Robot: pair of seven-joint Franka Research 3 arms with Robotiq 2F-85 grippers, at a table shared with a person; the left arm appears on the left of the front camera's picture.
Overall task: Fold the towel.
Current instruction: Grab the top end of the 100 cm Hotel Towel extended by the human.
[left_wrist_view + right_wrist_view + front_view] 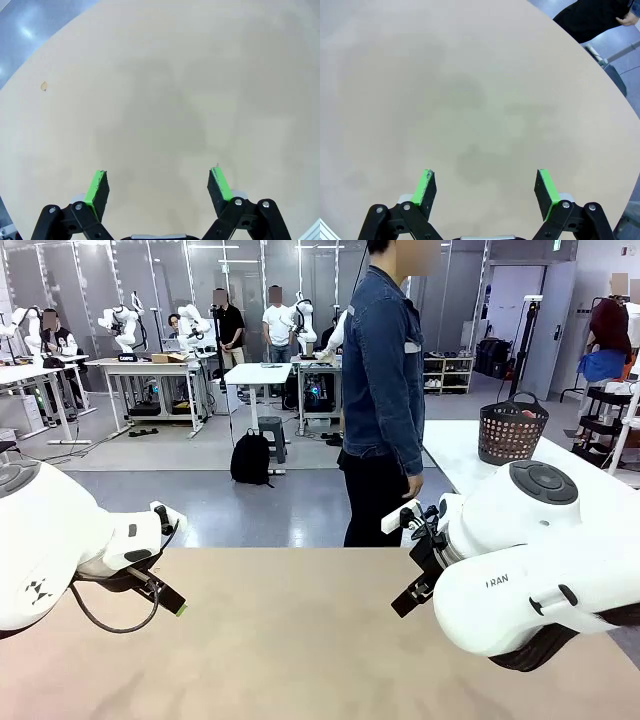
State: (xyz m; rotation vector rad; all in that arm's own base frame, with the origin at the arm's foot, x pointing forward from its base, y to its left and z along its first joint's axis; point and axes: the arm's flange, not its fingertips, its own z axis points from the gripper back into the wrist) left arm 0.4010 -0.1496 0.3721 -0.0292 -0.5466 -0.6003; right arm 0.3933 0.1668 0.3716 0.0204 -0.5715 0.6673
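Left gripper (158, 174) — jaws spread wide, nothing between them; green pads (97, 187) face each other over bare tabletop. It hangs above the surface without touching it.

Right gripper (485, 173) — jaws likewise at full spread, holding nothing, poised over bare tabletop.

Left arm (50, 540): white, entering from the robot's left, wrist bent down toward the table near its left edge.

Right arm (540, 570): white, entering from the robot's right, its bulk low over the table's right side. The two arms are well apart, with open tabletop between them.

Table (200, 75): pale tan, matt and smooth. One small brownish mark (44, 86) lies near the edge in the left wrist view.

Towel: location cannot be told.

Person (385, 390): standing at the far side of the table, turned side-on, in a denim jacket and dark trousers. One hand (413, 485) hangs at the hip, clear of the table.

Basket (512, 430): dark, perforated, with a handle; it stands on a white table (450, 450) to the right of the person.

Backpack (250, 458): black, upright on the grey floor farther back.
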